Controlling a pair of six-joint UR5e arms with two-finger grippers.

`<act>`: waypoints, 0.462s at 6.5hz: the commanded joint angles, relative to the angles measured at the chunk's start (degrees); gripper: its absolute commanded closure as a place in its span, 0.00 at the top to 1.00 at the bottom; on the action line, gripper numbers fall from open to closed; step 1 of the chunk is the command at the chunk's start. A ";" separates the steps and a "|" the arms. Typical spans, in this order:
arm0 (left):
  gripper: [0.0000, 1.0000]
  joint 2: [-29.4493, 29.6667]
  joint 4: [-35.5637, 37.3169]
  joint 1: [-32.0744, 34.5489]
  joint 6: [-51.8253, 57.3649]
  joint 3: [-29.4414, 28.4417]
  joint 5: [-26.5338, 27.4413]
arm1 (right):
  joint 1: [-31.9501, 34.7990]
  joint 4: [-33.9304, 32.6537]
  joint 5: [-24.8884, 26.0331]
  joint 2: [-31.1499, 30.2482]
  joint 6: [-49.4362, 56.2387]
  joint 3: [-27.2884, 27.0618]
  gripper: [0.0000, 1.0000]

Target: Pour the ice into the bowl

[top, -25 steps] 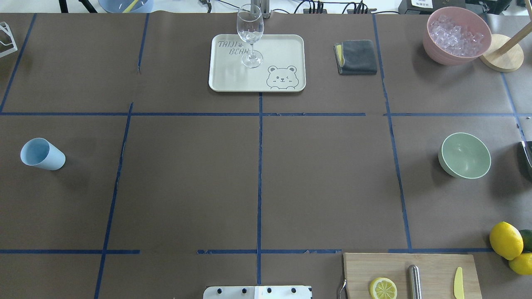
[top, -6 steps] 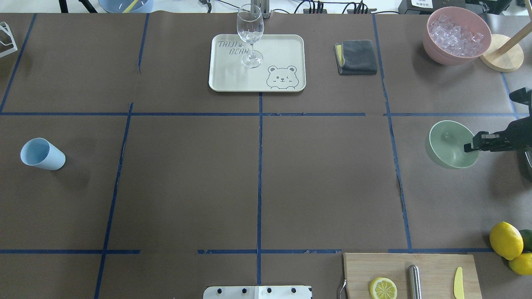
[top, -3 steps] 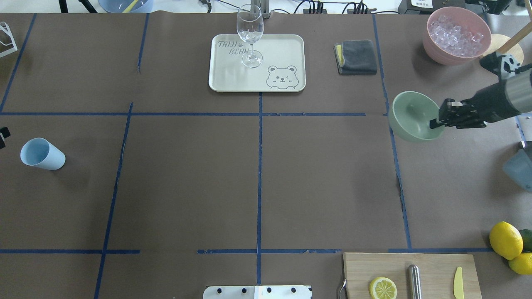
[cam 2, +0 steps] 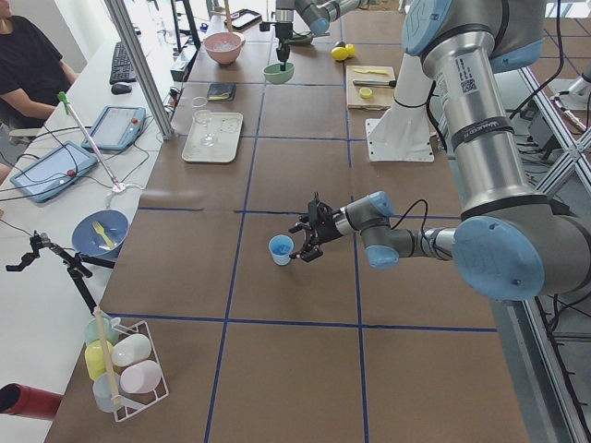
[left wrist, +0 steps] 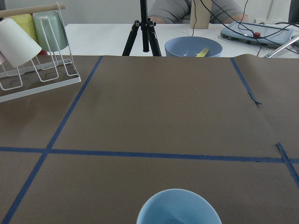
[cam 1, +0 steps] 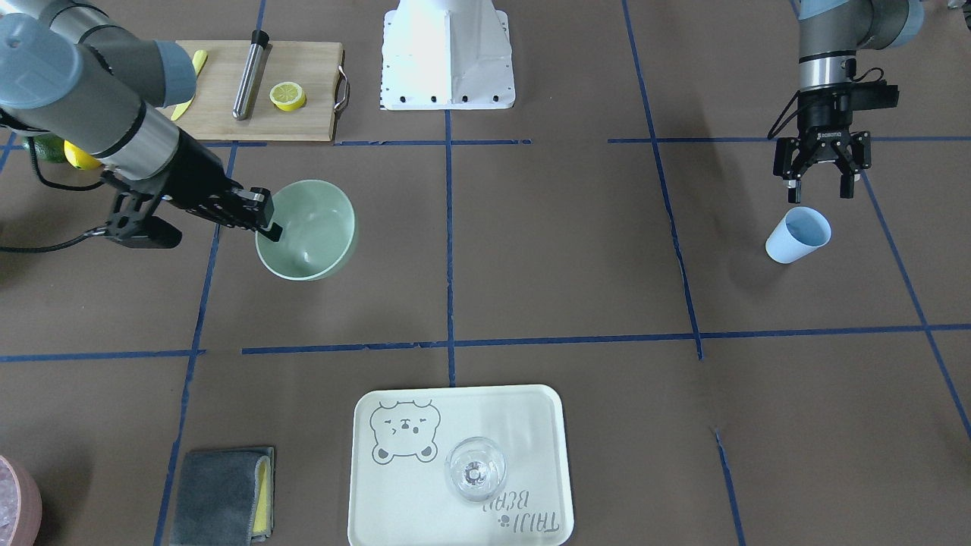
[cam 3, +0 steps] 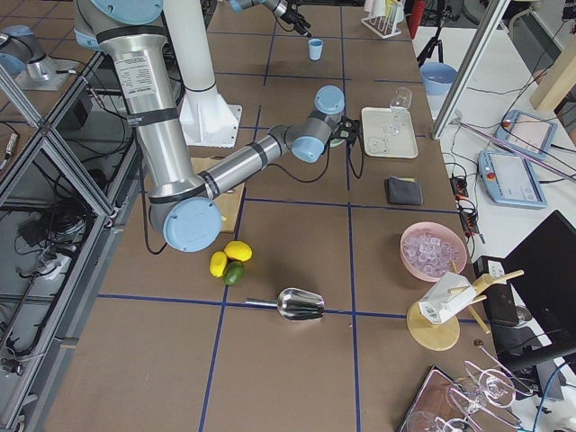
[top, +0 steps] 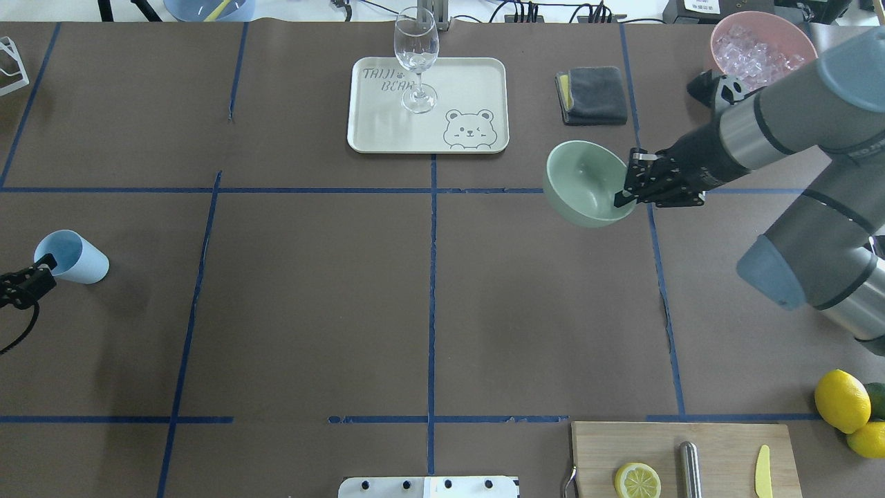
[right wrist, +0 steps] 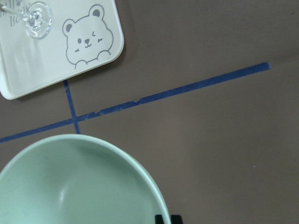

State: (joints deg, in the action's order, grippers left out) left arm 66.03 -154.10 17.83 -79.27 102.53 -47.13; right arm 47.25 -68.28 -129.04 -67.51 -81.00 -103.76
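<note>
My right gripper [top: 622, 194] is shut on the near rim of the pale mint-green bowl [top: 584, 181], which is empty and seems lifted and tilted just right of the table's centre line. The bowl [right wrist: 70, 186] fills the lower left of the right wrist view. The ice [top: 757, 50] lies heaped in the pink bowl [top: 719, 43] at the far right corner, behind my right arm. My left gripper [cam 1: 818, 191] stands open close to the rim of the light blue cup [cam 1: 796, 235] at the table's left side, with nothing between its fingers.
A cream tray [top: 470, 83] with a wine glass [top: 415, 55] sits at the far middle, a grey cloth [top: 593, 95] to its right. A cutting board [top: 719, 443] with a lemon slice, whole lemons [top: 841, 400] and a metal scoop [cam 3: 301, 304] lie near the right front.
My right gripper took hold of the mint-green bowl and carried it from the right side leftwards and farther away. My left gripper has come in beside the light blue cup.
</note>
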 commanded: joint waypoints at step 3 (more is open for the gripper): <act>1.00 9.61 -0.15 -2.28 -1.41 -10.73 8.16 | -7.95 -8.54 8.71 7.74 -2.15 -0.31 0.00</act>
State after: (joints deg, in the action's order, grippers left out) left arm 72.80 -154.19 15.72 -80.64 95.25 -41.66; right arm 40.22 -76.41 -121.30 -60.53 -82.89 -104.12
